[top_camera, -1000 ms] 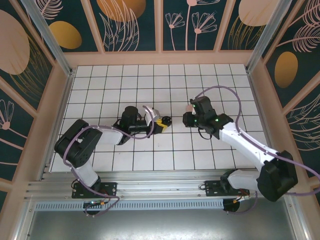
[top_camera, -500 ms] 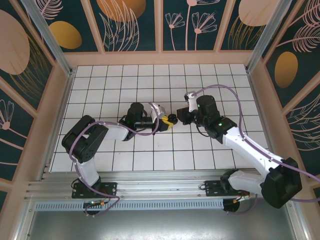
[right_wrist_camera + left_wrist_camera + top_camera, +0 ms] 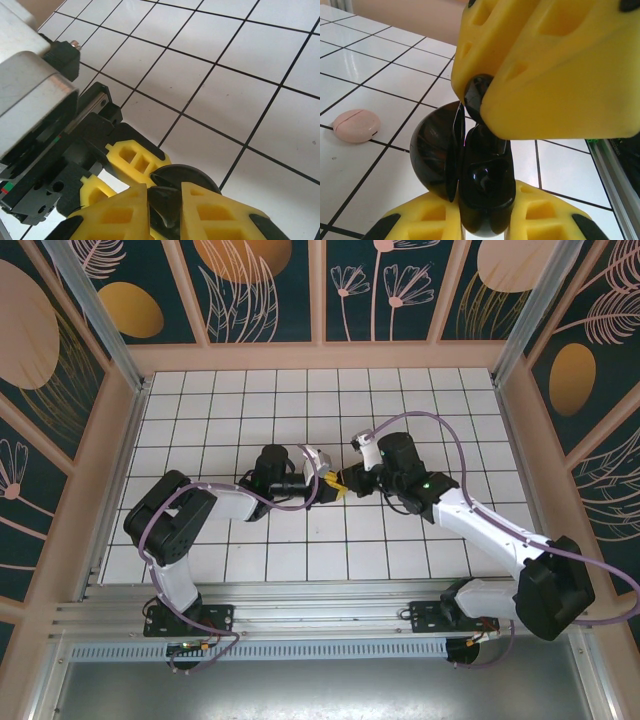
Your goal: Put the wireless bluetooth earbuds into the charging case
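Top external view has the two arms nose to nose in the middle of the white tiled table, with the left gripper and right gripper practically touching. From the left wrist cam you can see the left one's yellow jaws clamped tight on the black charging case, its lid swung open to one side. The right one's jaws are pinched down on what looks like a small black earbud, sitting right at the top edge of the open case. Touching or just shy of it, hard to call. So I'd say we're mid-insertion on a black bud. Next bit looks fiddly: line the stem up with its well, push it home, then let go without dragging it back out. There's also a closed pink case lying on the tiles, well apart from all this.
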Robot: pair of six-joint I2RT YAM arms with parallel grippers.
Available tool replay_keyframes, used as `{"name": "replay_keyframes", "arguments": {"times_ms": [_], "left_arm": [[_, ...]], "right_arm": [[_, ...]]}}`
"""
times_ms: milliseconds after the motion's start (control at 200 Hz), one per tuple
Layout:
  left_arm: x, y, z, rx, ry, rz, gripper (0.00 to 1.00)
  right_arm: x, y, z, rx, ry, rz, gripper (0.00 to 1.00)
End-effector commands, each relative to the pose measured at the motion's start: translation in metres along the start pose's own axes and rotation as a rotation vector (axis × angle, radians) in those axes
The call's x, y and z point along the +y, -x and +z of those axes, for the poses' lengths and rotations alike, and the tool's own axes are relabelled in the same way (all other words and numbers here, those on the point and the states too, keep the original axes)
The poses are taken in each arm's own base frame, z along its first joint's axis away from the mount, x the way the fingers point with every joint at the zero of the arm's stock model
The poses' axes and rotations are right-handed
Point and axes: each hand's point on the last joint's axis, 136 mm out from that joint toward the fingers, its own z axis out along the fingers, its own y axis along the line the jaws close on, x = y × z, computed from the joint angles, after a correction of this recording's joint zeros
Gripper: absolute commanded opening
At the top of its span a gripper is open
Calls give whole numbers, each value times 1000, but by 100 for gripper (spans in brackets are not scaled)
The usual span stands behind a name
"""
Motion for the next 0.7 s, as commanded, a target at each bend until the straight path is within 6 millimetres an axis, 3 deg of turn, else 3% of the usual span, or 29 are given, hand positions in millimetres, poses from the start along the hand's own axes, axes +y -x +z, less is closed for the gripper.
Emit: {"name": "replay_keyframes", "arguments": {"times_ms": [0, 696], "left_arm": [[-9, 23, 1, -47, -39, 44, 12], [-14, 39, -2, -87, -46, 48, 12]], "right_arm": [[6, 10, -2, -14, 9, -37, 19], [0, -9, 5, 57, -60, -87, 19]]}}
